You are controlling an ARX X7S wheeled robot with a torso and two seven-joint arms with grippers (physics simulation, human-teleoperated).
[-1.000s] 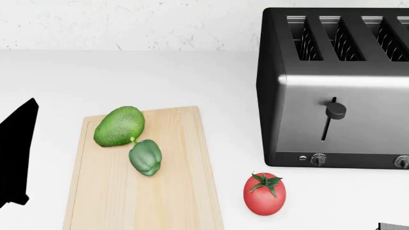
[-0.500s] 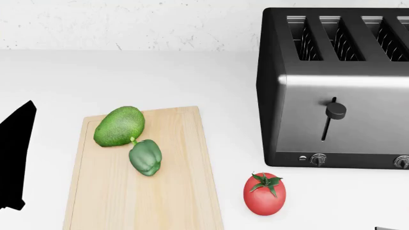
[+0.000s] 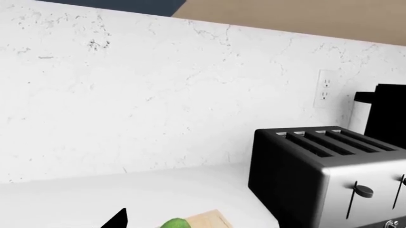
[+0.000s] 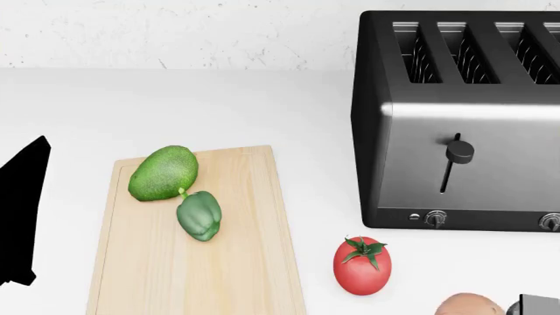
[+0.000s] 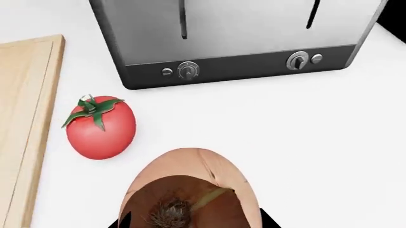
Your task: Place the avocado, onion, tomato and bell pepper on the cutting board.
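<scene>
We see the avocado (image 4: 164, 172) & bell pepper (image 4: 199, 214) on the cutting board (image 4: 227, 262), tomato (image 4: 361, 264) on the counter (image 4: 262, 105) beside it. R gripper (image 5: 190, 223) clasps the onion (image 5: 190, 190) near the tomato, before the toaster (image 4: 463, 118); L gripper (image 4: 22, 216) is a dark shape, state unclear.

The cutting board (image 4: 236, 262) was pale, matt wood with visible plank grain. The avocado (image 4: 164, 172) had a finely mottled, dull skin; the bell pepper (image 4: 199, 215) looked wrinkled with a slight sheen. The tomato (image 5: 101, 127) was smooth and glossy. The onion (image 5: 190, 190) showed papery, streaked skin. The toaster (image 4: 463, 118) combined brushed metal with black casing, beneath a speckled stone-like wall (image 3: 159, 95)
</scene>
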